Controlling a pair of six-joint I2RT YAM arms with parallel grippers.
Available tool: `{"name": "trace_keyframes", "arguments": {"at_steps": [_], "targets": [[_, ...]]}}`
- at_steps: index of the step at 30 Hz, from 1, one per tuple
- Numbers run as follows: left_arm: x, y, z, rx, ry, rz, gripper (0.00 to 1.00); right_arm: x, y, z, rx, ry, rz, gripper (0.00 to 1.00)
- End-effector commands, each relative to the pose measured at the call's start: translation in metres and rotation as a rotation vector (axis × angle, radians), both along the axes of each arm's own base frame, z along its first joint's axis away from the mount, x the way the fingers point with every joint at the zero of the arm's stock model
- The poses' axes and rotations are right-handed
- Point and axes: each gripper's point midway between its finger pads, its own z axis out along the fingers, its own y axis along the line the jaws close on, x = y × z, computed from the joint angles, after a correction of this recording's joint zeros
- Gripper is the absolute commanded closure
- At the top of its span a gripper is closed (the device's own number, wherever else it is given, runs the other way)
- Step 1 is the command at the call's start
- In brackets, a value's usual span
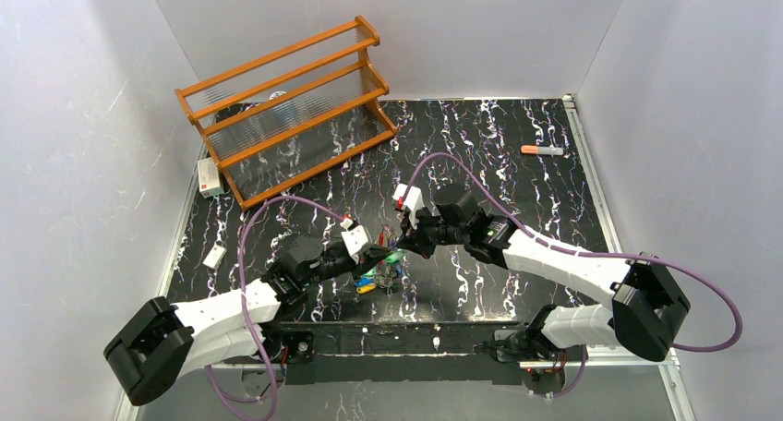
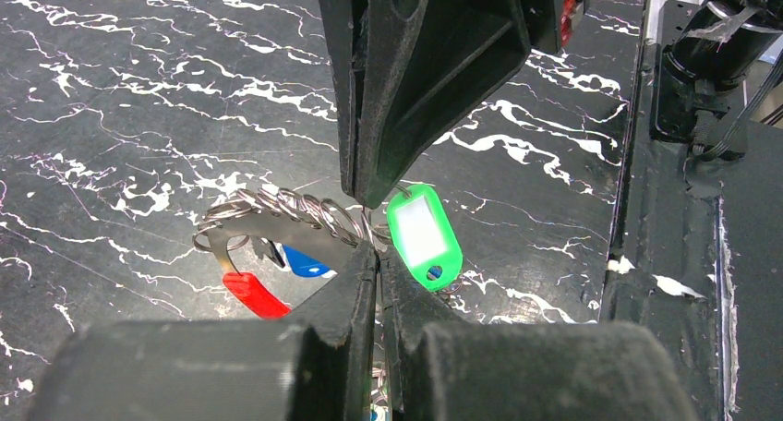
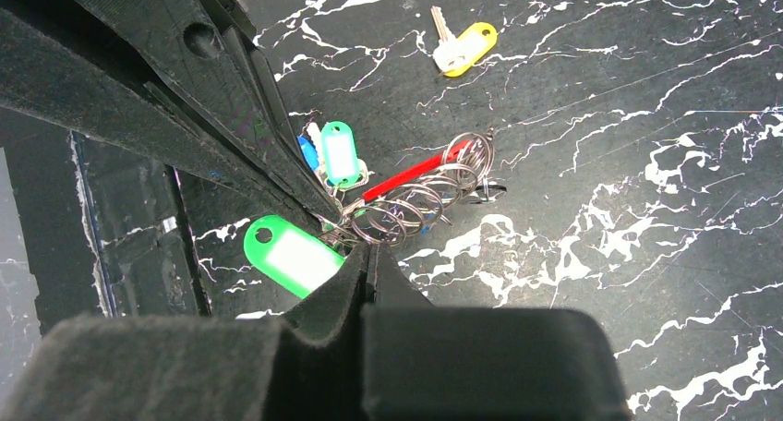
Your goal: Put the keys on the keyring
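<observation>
So the keyring point(image 2: 282, 210) is basically a bunch of thin steel wire loops stacked into a springy coil, with a glossy red plastic arc point(image 2: 254, 294) on one side. It looks lifted off the black, white-veined marble-look mat point(image 1: 517, 282), pinched from both ends. The left gripper point(image 2: 379, 278) has its chunky matte black fingers squeezed fully together on the wire. The right gripper point(image 3: 367, 259) comes in from the opposite side of the keyring, wedge-shaped fingers also pressed tight, with the loops nipped right at the tips.

Touching the keyring right by both sets of tips is a rounded green plastic tag point(image 2: 423, 234) with a white paper window and a small hole. A smaller teal tag point(image 3: 340, 153) and a blue one point(image 3: 305, 150) dangle from the keyring too. A yellow-headed key point(image 3: 460, 50) with a silvery blade lies flat on the mat, near the keyring but apart from it. Way behind the keyring sits an orange wooden rack point(image 1: 286, 107) with ribbed clear shelves.
</observation>
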Motion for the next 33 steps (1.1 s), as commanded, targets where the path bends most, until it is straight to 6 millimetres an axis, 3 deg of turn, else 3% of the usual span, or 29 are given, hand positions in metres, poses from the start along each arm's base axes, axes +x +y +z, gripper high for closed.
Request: {"name": "trace_keyframes", "arguments": {"at_steps": [1, 5, 6, 9, 11, 15, 20, 26, 33], "targets": [[-0.001, -0.002, 0.02, -0.062, -0.048, -0.007, 1.0, 0.002, 0.006, 0.001, 0.024, -0.006, 0.0, 0.99], [-0.002, -0.001, 0.022, -0.068, -0.056, -0.004, 1.0, 0.001, 0.006, 0.0, 0.025, -0.001, 0.003, 0.99], [-0.002, 0.0, 0.021, -0.068, -0.058, -0.003, 1.0, 0.001, 0.006, 0.002, 0.029, -0.006, 0.003, 0.93], [-0.002, 0.001, 0.022, -0.07, -0.062, -0.002, 1.0, 0.002, 0.004, 0.006, 0.051, -0.035, -0.008, 0.61], [-0.002, 0.002, 0.021, -0.07, -0.065, 0.0, 1.0, 0.004, 0.001, 0.013, 0.081, -0.069, -0.021, 0.5], [-0.004, 0.003, 0.021, -0.069, -0.08, -0.004, 1.0, 0.006, -0.006, 0.03, 0.128, -0.148, -0.038, 0.41], [-0.007, 0.004, 0.026, -0.072, -0.119, -0.023, 1.0, 0.015, -0.015, 0.051, 0.203, -0.252, -0.103, 0.2], [-0.014, 0.003, 0.033, -0.082, -0.167, -0.067, 1.0, 0.003, -0.016, 0.061, 0.258, -0.323, -0.025, 0.21], [-0.022, 0.002, 0.033, -0.08, -0.208, -0.122, 1.0, -0.048, -0.011, 0.061, 0.393, -0.562, 0.343, 0.23]]}}
